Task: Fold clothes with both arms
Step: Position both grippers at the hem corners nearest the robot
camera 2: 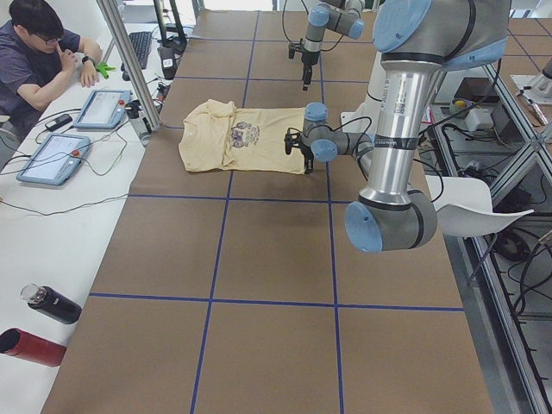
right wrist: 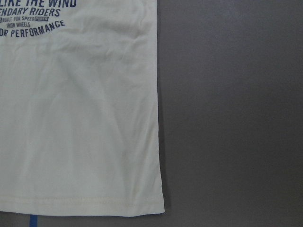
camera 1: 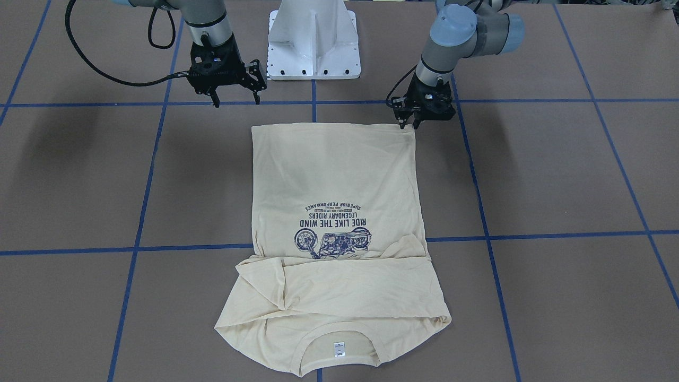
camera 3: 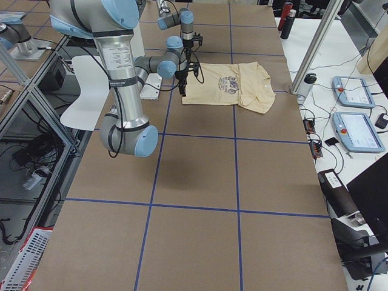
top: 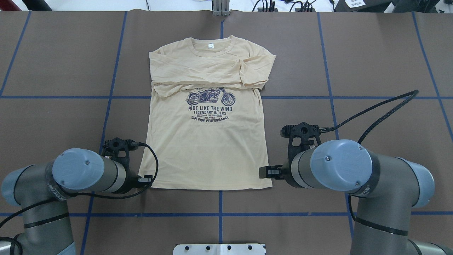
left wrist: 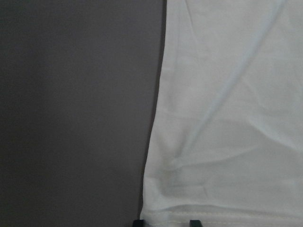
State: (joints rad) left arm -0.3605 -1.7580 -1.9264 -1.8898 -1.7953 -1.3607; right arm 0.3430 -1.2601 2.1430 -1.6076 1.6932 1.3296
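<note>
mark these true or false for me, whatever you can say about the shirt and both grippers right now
1. The shirt lies with its print facing up. True.
2. The neck tag is at the end nearest the robot. False: it is at the far end, away from the robot.
3. The sleeves are folded in across the chest. True.
4. The right gripper holds the shirt lifted off the table. False: it is open and empty, and the shirt lies flat.
5. The left gripper is at a corner of the hem. True.
</note>
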